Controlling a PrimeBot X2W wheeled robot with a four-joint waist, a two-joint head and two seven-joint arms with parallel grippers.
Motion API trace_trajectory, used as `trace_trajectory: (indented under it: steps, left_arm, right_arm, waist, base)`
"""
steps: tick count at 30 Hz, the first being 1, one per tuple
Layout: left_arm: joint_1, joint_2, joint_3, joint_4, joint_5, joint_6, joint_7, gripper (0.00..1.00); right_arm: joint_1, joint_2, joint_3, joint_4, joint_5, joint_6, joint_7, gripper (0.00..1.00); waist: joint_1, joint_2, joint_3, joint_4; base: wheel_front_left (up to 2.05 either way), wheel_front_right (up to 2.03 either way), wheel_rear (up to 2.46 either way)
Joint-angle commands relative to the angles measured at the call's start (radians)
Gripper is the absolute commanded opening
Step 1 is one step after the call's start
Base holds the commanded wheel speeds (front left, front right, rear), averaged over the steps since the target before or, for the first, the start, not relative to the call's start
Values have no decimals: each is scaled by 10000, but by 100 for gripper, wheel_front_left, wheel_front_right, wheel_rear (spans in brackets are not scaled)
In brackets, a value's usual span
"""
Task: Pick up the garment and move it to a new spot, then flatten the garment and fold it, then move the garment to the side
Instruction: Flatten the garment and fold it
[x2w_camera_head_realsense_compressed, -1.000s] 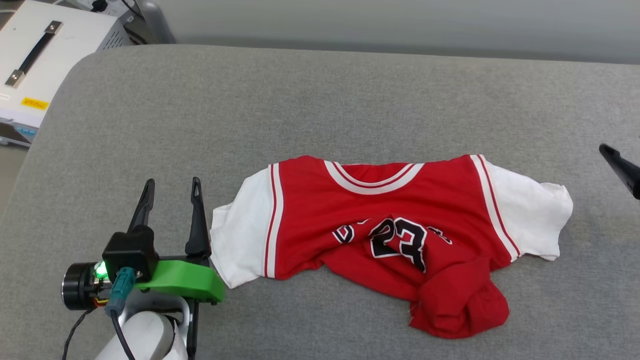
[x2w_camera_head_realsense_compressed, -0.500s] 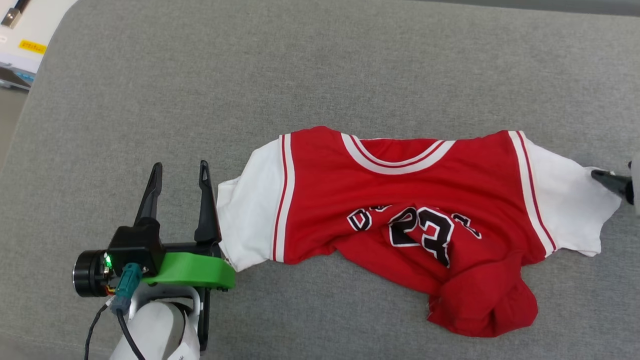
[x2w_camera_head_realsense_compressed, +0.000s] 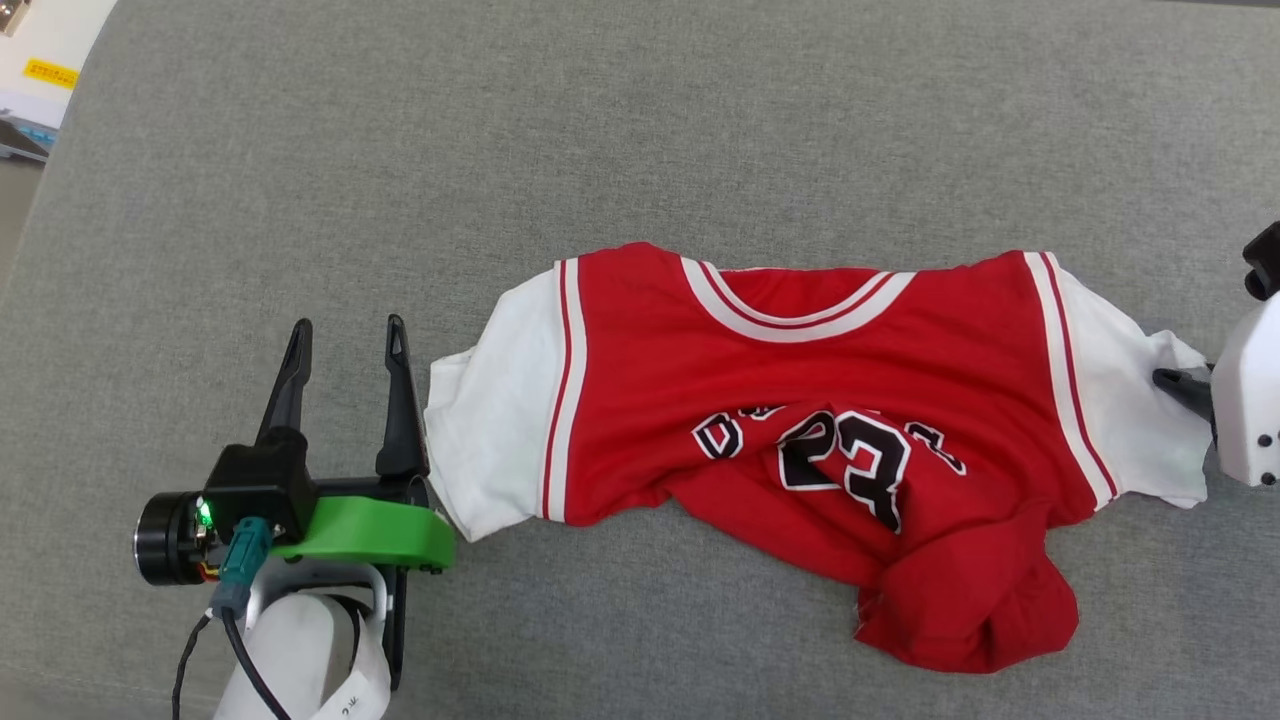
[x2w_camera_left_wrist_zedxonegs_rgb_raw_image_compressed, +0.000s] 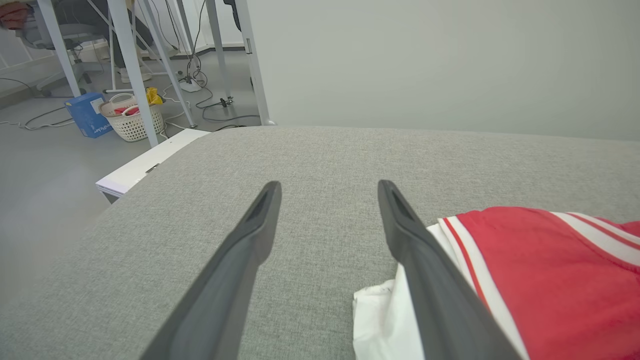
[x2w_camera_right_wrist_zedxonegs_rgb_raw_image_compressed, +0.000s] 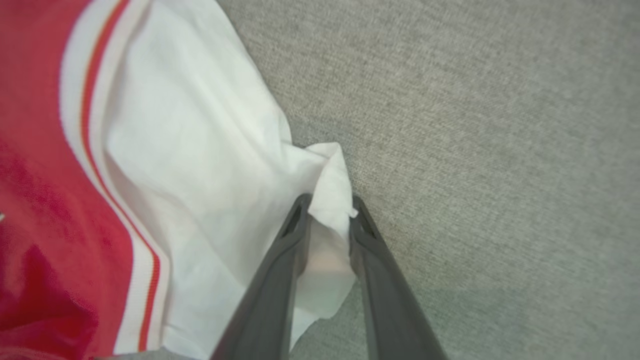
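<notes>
Across the grey cushion (x2w_camera_head_realsense_compressed: 640, 120), the garment (x2w_camera_head_realsense_compressed: 800, 400) lay crumpled, unlifted, unfolded; the right gripper (x2w_camera_right_wrist_zedxonegs_rgb_raw_image_compressed: 328, 200) pinched one white sleeve, the left gripper (x2w_camera_head_realsense_compressed: 347, 323) spread empty beside the other.

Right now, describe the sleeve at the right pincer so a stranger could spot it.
On the grey cushion lies a red jersey. Take its white sleeve at the robot's right end. Unlike the other sleeve, its corner sits between the right pincer's fingers.

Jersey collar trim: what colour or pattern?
White band with a thin red stripe; the collar on the red garment shows best in the head view.
</notes>
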Motion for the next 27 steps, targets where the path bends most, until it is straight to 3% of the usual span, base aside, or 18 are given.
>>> trace_trajectory:
  steps: [1, 6, 12, 20, 27]
  left_arm:
    - [-136, -81, 113, 59, 150, -115, -57, 100]
    - [-106, -106, 598, 249, 302, -444, -57, 100]
    - [-103, 104, 1081, 304, 506, -755, -57, 100]
    - [-1255, 968, 1169, 687, 525, -1680, 3, 100]
    - [-3465, 2082, 412, 1135, -18, -2419, 1721, 100]
  right_arm:
    - [401, 208, 304, 65, 34, 50, -412, 0]
    - [213, -65, 17, -209, 49, 50, -2364, 0]
    - [650, -525, -282, -766, 215, 50, -3629, 0]
    - [1855, -794, -1154, -1249, 344, 50, -4268, 0]
    - [2752, -637, -1965, -1298, 176, 50, -4270, 0]
  waist:
    - [0, 0, -209, -89]
    - [0, 0, -773, -281]
    - [0, 0, -1368, -558]
    - [0, 0, -1640, -800]
    - [0, 0, -1469, -975]
  base:
    - [0, 0, 0]
    - [0, 0, 0]
    - [0, 0, 0]
    - [0, 0, 0]
    - [0, 0, 0]
